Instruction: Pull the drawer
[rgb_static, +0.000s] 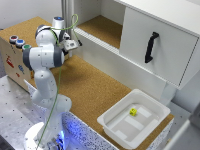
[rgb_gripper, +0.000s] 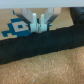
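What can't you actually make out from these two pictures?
- Fingers: shut in the wrist view, but hidden behind the arm in the exterior view.
- Small yellow object in the white tray: too small to identify.

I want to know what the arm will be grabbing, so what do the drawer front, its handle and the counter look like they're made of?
Drawer front: looks like smooth white painted board or laminate, matte and even.
Handle: black and curved, probably plastic or coated metal; the picture is too blurry to tell which.
Counter: cork-like, brown and speckled.
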